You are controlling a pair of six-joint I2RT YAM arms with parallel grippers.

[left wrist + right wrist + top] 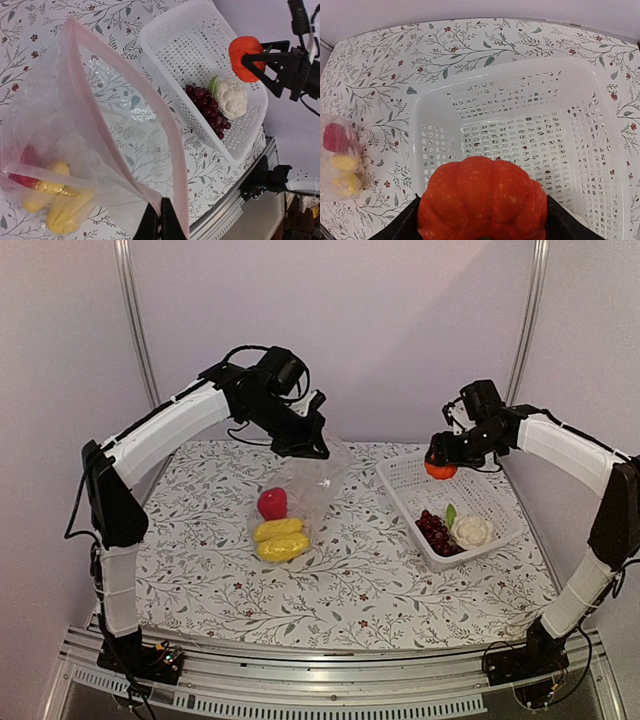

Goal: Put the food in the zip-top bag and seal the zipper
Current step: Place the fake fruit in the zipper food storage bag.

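Note:
The clear zip-top bag hangs from my left gripper, which is shut on its pale pink zipper at the mouth corner. The mouth gapes open. Inside lie a red pepper and two yellow pieces. My right gripper is shut on the orange pumpkin and holds it above the far end of the white basket. The purple grape bunch and white cauliflower lie in the basket's near end.
The table has a floral cloth. An aluminium rail runs along the near edge. Grey walls and two upright posts stand behind. The basket sits at the right, the bag near the middle.

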